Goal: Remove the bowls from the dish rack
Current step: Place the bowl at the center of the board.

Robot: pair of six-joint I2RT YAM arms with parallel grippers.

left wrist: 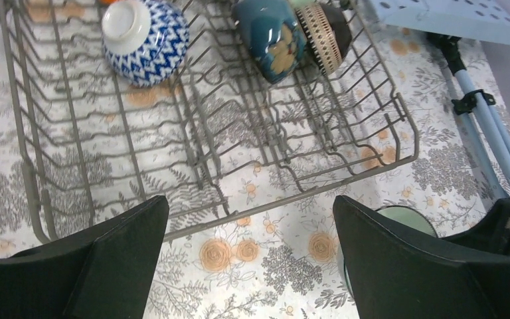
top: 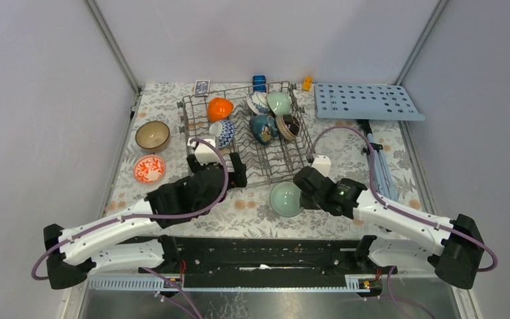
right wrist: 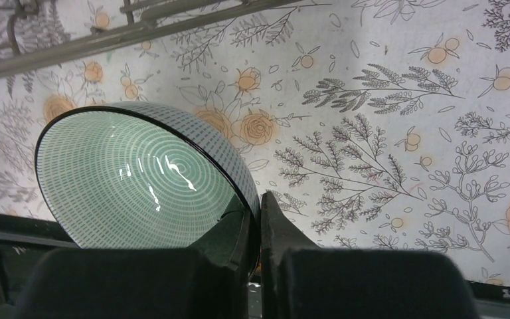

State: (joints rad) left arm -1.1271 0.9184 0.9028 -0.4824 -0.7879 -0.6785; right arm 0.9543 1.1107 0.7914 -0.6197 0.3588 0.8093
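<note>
The grey wire dish rack (top: pixel 273 179) stands at the table's middle back. Several bowls stand in it: orange (top: pixel 220 108), blue-and-white (top: pixel 223 133), pale green (top: pixel 279 103), dark blue (top: pixel 263 127), dark brown (top: pixel 288 125). My right gripper (top: pixel 300 193) is shut on the rim of a pale green bowl (right wrist: pixel 133 179), tilted just over the cloth in front of the rack. My left gripper (left wrist: pixel 251 206) hangs open and empty above the rack's near rim (left wrist: pixel 292 203). A brown bowl (top: pixel 152 135) and a red-and-white bowl (top: pixel 149 168) sit on the table at the left.
A light-blue board with holes (top: pixel 365 101) lies at the back right, with a folded pale-blue stand (top: pixel 380 166) below it. Small blue (top: pixel 259 82) and orange (top: pixel 307 83) items and a card (top: pixel 202 86) sit behind the rack.
</note>
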